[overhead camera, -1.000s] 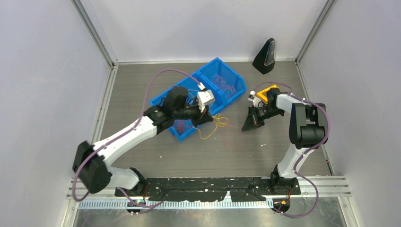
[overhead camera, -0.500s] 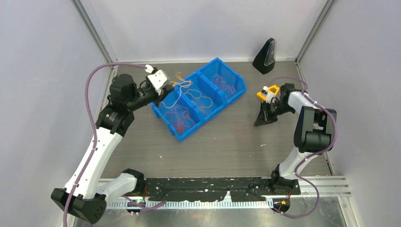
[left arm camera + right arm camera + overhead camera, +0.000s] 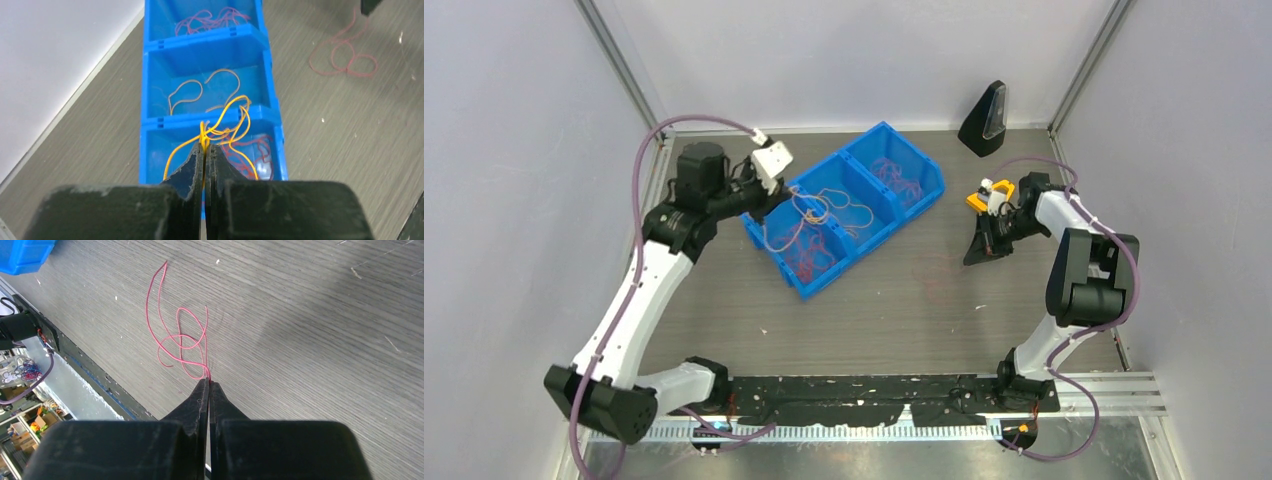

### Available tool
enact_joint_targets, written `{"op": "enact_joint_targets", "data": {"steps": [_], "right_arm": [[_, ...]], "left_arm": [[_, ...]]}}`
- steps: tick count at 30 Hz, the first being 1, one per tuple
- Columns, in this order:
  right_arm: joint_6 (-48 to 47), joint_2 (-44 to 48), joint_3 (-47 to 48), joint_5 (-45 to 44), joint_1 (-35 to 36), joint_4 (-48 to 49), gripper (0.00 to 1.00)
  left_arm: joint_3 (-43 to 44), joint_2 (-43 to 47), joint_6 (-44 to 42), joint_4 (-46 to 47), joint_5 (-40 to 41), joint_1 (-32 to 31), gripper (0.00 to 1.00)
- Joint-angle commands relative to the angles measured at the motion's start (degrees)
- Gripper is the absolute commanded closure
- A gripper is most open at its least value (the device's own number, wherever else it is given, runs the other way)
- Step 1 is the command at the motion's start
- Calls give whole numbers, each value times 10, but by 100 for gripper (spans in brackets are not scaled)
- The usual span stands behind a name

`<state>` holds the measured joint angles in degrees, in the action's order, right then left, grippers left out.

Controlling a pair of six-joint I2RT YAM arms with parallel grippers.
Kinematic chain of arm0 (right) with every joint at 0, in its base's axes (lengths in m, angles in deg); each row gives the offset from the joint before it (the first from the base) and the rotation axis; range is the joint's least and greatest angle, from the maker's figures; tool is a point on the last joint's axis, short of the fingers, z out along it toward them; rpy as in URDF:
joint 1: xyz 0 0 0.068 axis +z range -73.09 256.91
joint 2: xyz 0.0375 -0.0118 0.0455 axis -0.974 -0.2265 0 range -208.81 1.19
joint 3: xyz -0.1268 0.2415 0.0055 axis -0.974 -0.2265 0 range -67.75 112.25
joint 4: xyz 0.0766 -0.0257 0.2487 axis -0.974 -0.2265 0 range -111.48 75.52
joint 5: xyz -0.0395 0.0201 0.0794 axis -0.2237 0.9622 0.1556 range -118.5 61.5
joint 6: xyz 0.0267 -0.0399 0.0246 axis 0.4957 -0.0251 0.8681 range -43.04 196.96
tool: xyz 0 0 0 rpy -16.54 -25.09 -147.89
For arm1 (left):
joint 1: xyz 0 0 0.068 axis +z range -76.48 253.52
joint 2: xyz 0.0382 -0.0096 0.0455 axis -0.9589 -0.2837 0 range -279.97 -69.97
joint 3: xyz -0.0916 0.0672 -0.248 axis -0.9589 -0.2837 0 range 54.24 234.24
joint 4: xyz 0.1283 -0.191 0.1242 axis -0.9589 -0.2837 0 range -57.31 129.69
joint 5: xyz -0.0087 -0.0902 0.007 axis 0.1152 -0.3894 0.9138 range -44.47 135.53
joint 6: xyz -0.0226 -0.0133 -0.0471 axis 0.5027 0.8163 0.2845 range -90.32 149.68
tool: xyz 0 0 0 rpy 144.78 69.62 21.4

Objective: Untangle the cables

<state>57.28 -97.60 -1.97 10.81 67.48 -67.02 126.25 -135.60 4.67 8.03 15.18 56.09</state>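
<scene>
We show the left gripper [image 3: 204,145] clamped on the orange-yellow cable [image 3: 235,117] over the blue bin [image 3: 210,37]. The right gripper [image 3: 208,382] pinches the red cable [image 3: 181,347] right of the bin. We judge both cables light and limp, best held near an end.

Blue bin [image 3: 864,245] blocking centre-left, black wedge [image 3: 986,118] at back, open tabletop [image 3: 874,320] between bin and right hand [image 3: 972,258]

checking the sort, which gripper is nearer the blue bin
Left. The left gripper is at the blue bin's left end, holding the yellow cable; the right gripper is apart, off to the bin's right.
</scene>
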Motion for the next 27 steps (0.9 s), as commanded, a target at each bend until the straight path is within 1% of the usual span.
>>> {"op": "enact_joint_targets", "data": {"steps": [1,2,5,7,10,15,19,23,27], "right_arm": [[-16,33,2,-1,2,-16,94],[-17,34,3,-1,2,-17,94],[-16,37,2,-2,2,-19,94],[-14,37,2,-2,2,-19,94],[-9,42,-1,-1,1,-20,94],[2,55,-4,-7,2,-19,94],[14,58,-4,-10,2,-18,94],[27,60,1,-14,1,-17,94],[33,65,2,-18,1,-17,95]], "left_arm": [[121,-87,181,-38,211,-71,100],[161,-118,231,-69,238,-80,100],[253,-200,449,-165,321,-94,100],[282,-234,514,-186,341,-103,100],[296,-263,568,-174,363,-117,100],[370,-345,624,-193,382,-119,100],[413,-410,640,-189,352,-120,100],[420,-463,642,-160,354,-120,100],[408,-492,617,-93,349,-120,100]]}}
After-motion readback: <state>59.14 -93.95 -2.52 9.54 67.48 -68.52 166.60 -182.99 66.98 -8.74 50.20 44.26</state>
